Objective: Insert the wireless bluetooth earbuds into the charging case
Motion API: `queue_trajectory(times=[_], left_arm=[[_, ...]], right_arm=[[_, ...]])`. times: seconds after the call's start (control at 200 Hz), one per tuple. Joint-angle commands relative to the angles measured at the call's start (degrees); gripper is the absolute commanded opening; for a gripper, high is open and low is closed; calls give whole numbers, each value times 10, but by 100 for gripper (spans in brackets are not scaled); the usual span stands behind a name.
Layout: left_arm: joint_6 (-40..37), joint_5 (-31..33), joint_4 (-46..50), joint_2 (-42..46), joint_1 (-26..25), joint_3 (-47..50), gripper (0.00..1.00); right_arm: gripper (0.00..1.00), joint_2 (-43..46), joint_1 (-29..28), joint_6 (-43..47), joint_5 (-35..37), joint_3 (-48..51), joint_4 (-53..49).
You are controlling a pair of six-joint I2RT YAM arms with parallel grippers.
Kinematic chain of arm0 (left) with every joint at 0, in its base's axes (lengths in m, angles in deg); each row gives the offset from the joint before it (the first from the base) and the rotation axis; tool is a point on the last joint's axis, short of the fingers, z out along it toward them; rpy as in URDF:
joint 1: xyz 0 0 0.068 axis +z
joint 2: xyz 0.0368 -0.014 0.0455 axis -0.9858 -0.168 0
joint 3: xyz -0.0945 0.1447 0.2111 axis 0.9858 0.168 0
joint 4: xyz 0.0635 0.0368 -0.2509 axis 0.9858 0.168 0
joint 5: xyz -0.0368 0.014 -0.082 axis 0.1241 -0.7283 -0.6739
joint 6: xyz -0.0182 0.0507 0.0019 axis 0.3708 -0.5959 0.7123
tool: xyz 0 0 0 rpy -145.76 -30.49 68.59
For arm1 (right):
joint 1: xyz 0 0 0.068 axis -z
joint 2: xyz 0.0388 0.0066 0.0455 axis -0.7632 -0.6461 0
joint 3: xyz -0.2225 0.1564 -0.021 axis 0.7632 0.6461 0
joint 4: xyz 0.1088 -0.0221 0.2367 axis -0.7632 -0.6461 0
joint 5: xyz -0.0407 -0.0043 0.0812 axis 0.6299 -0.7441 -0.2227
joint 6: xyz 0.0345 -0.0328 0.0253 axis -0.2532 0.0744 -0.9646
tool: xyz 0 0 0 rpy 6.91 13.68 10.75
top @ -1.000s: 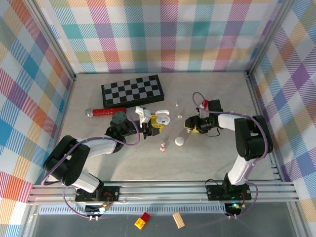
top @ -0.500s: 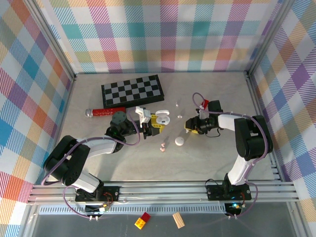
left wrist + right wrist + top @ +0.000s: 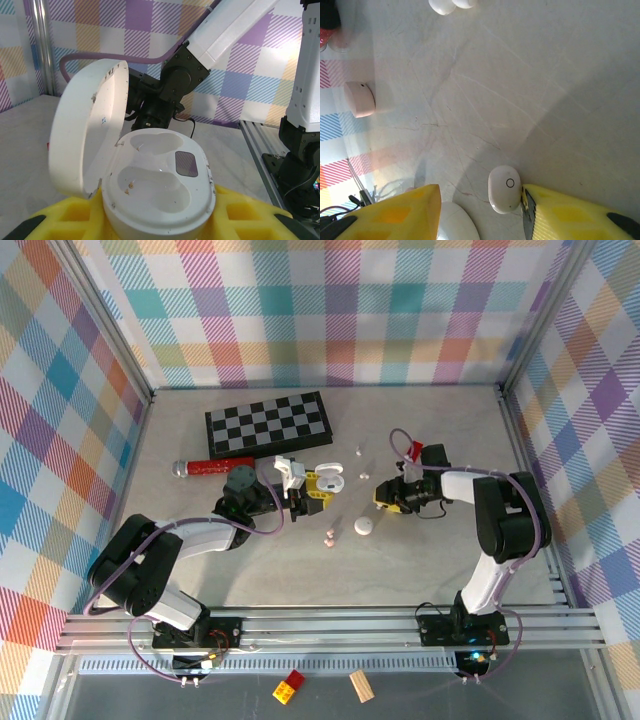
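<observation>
Close up, a small white earbud (image 3: 504,189) lies on the pale worktop (image 3: 545,75) between the right fingers (image 3: 570,220). It touches one finger and is clear of the other, so they stand partly wide. A pink earbud (image 3: 359,98) lies well apart. The left fingers (image 3: 245,210) clasp the charging case (image 3: 160,185), its lid raised.

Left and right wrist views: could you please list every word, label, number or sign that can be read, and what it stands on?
No words or numbers are readable.
Small ring mark: on the white earbud.
Tiny blue mark on the lid of the charging case: too small to read.
</observation>
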Motion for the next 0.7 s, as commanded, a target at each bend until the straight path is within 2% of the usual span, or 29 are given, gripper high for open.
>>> queue_trajectory(times=[0.0, 0.485, 0.695], left_arm=[[-12, -21, -2, 14, 4, -12, 36], [-18, -19, 4, 17, 4, -10, 36], [-20, -19, 5, 15, 4, -8, 36]], right_arm=[[46, -17, -4, -1, -1, -10, -18], [35, -35, -8, -11, 20, -25, -37], [27, -38, -9, -19, 28, -26, -37]])
